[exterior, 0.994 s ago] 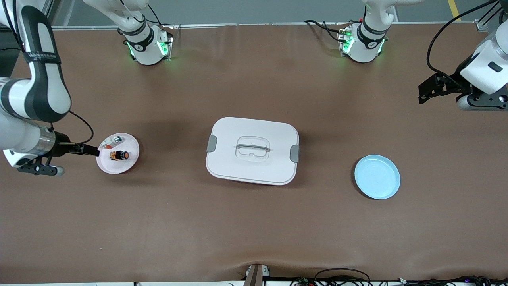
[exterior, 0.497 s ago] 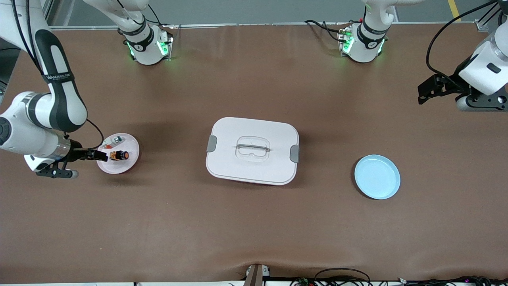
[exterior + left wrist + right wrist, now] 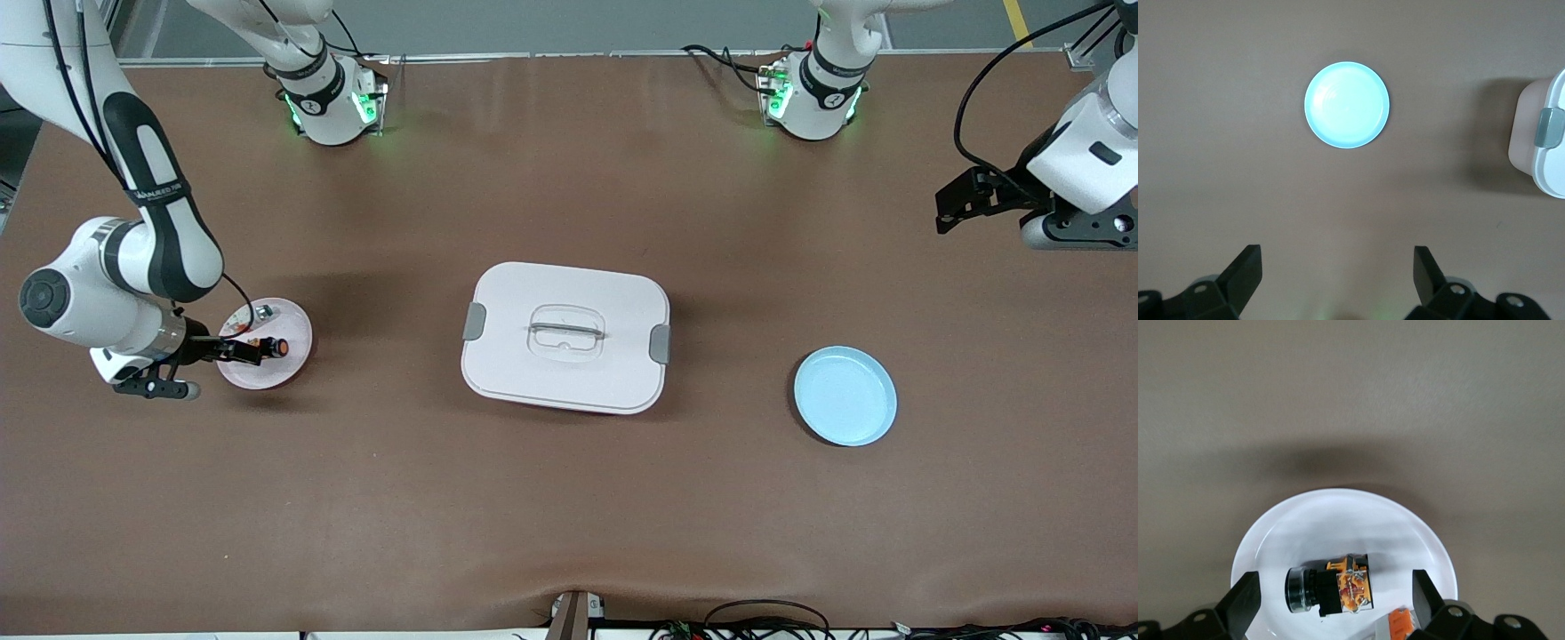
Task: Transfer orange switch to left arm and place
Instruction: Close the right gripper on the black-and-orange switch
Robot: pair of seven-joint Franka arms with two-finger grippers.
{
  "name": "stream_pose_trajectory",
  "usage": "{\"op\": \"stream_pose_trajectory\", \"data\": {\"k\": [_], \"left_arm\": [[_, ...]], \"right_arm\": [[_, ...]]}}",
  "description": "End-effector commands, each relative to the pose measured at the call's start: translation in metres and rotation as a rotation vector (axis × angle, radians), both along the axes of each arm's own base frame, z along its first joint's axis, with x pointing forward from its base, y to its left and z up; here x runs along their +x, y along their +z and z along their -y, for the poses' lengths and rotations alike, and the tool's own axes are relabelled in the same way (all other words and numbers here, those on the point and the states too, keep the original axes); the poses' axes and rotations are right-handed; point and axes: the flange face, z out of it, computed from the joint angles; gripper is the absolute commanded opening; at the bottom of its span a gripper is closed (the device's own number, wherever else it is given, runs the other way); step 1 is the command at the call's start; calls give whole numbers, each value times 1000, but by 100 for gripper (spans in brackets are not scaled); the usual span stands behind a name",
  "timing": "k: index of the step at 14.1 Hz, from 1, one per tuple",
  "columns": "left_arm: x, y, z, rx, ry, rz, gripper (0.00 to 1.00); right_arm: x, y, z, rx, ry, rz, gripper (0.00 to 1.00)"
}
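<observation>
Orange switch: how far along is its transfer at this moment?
Nothing is done yet: the switch lies on the white plate. In hand: the right gripper, open, is over that plate at the switch. The left gripper waits open. Left: grasp, handover clear of the box, and probably placement on the blue plate.

Counts:
- Arms: 2. right arm [image 3: 133,258] and left arm [image 3: 1089,151], each from its own base.
- Grippers: 2, one per arm. right gripper [image 3: 253,349], left gripper [image 3: 949,213].
- Boxes: 1, white box [image 3: 565,338], with 2 grey side latches and 1 clear handle in the lid.
- Round plates: 2. 1 pink plate [image 3: 293,360], 1 light blue plate [image 3: 845,396].
- Small parts on the pink plate: 2. 1 orange switch [image 3: 274,348], 1 silvery part [image 3: 264,311].
- Parts on the light blue plate: 0.
</observation>
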Motion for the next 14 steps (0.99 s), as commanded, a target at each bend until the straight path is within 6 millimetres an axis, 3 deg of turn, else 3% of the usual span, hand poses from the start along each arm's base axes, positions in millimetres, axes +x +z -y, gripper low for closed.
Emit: {"op": "stream_pose_trajectory", "data": {"k": [1, 14], "left_arm": [[0, 2, -2, -16, -10, 12, 100], [0, 3, -2, -14, -10, 15, 100]], "right_arm": [[-8, -7, -5, 13, 6, 9, 100], [-26, -45, -9, 4, 72, 28, 100]]}}
